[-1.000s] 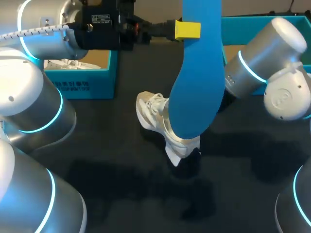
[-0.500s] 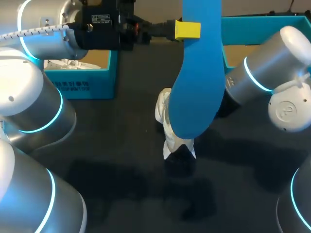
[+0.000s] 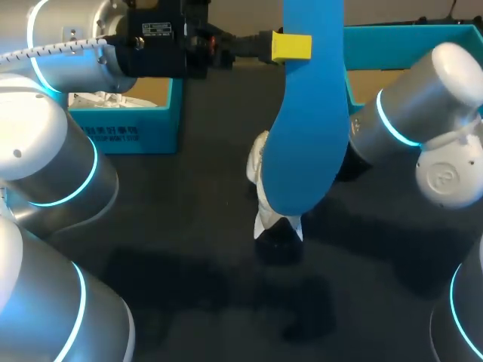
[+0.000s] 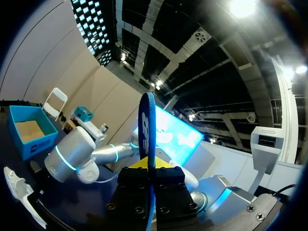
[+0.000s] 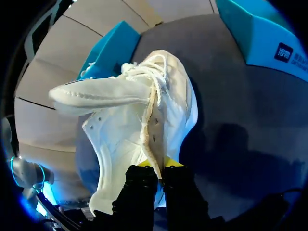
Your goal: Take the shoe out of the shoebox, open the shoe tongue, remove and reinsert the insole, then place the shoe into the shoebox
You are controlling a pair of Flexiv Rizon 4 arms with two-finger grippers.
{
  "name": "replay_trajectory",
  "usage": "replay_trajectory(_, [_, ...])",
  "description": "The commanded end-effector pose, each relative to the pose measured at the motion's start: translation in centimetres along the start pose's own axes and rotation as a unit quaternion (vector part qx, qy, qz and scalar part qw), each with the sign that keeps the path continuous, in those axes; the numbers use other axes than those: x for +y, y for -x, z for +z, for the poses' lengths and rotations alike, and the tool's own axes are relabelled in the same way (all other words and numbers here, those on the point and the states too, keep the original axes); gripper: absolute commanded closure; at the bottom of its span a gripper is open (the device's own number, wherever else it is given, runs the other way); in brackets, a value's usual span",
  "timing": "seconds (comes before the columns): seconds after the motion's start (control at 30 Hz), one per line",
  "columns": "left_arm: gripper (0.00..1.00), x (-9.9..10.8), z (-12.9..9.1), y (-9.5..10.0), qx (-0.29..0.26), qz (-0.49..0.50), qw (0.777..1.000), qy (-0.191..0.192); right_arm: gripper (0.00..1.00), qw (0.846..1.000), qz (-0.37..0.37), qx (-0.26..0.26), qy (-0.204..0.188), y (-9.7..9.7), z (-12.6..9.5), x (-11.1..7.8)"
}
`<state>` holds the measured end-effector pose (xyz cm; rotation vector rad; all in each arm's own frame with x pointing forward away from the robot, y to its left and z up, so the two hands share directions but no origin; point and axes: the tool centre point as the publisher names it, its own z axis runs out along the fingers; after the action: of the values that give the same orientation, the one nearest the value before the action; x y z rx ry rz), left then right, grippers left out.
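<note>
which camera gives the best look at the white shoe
Right wrist view: the shoe fills it, tongue and laces plain. Head view hides most of it behind the blue insole; left wrist view catches only a sliver.

Your head camera sits high behind the robot and looks down on the dark table [image 3: 173, 249]. The blue insole [image 3: 306, 136] hangs so near its lens that it covers most of the white shoe [image 3: 256, 162]. Your left wrist camera points upward along that insole [image 4: 147, 125], seen edge-on, and also takes in the right arm [image 4: 72, 154] and the shoe [image 4: 14, 180] low to one side. Your right wrist camera sits very close to the shoe [image 5: 139, 120], facing across the table. All three views share the shoe.
</note>
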<state>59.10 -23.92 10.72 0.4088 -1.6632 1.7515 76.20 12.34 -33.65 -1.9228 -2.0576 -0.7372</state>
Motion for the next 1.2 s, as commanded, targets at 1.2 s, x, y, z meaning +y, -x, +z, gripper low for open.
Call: replay_trajectory(1.2, [1.0,0.2,0.0,0.0,-0.001,0.0,1.0,-0.001,1.0,0.998,-0.059,-0.024,0.021,1.4,3.9,2.2])
